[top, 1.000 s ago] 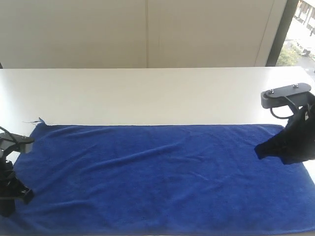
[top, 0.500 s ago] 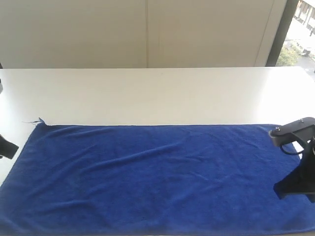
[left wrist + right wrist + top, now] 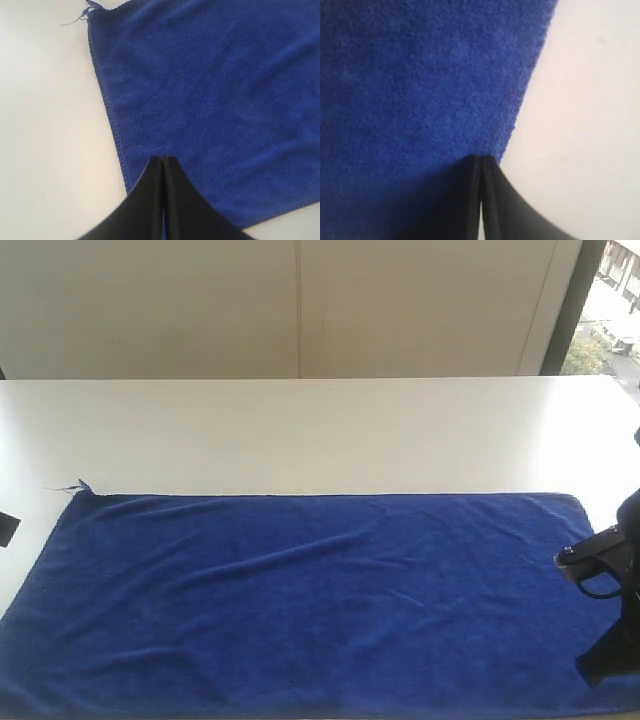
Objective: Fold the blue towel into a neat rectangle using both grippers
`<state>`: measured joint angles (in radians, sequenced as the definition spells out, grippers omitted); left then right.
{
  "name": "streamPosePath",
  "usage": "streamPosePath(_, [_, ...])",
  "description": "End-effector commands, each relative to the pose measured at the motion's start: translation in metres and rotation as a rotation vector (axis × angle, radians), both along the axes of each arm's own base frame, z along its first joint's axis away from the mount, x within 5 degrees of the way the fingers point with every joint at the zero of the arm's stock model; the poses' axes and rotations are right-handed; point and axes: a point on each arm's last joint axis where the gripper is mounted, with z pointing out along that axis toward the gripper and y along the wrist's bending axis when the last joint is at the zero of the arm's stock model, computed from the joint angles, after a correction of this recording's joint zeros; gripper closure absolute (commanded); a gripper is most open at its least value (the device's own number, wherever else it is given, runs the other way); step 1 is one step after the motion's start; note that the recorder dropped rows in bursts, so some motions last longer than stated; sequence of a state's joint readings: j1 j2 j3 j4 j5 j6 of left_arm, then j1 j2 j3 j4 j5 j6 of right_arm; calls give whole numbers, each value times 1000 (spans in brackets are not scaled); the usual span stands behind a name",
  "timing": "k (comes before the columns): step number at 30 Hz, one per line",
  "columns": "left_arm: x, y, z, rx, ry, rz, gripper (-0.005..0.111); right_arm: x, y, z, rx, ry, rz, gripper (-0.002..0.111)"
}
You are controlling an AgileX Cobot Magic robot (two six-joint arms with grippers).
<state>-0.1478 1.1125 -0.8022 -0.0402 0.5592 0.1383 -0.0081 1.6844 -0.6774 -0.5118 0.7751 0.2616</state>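
The lightly wrinkled blue towel (image 3: 300,600) lies flat, left gripper (image 3: 163,162) and right gripper (image 3: 481,162) at its short edges, fingers (image 3: 150,197) together.

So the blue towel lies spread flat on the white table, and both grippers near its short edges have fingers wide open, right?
Only the fingers are wrong: they are shut, not open. Each wrist view shows it, for the left gripper and the right gripper alike. The blue towel does lie spread flat on the white table.

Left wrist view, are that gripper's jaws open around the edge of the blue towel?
No, the left gripper has its jaws pressed together, with the tips over the blue towel just inside its side edge.
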Motion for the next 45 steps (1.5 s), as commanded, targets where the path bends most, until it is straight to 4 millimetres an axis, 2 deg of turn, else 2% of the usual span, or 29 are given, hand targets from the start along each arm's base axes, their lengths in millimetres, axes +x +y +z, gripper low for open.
streamPosePath(1, [-2,-1,1,-41,7,20,107,-2,-4,-1,-39,21,-16,108])
streamPosePath(4, [-2,-2,1,-45,7,21,107,15,-4,27,-41,-157,-46,108])
streamPosePath(6, [-1,-2,1,-56,-4,25,107,27,1,53,33,-401,-50,108])
streamPosePath(8, [0,-4,2,-83,-12,33,107,42,9,60,118,-573,-13,108])
streamPosePath(10, [0,-4,3,-92,-18,35,107,62,6,46,136,-559,-60,108])
streamPosePath(15, [1,-5,3,-94,-22,36,107,76,1,27,145,-508,-109,108])
streamPosePath(20, [1,-6,3,-111,-19,41,107,79,-1,12,146,-471,-112,108])
streamPosePath(28, [1,-6,3,-113,-21,42,107,75,-20,-3,112,-399,-165,108])
streamPosePath(41, [1,-6,3,-112,-19,41,107,70,-44,-5,87,-384,-200,108])
streamPosePath(45, [1,-6,3,-112,-19,41,107,75,-37,12,121,-475,-157,108])
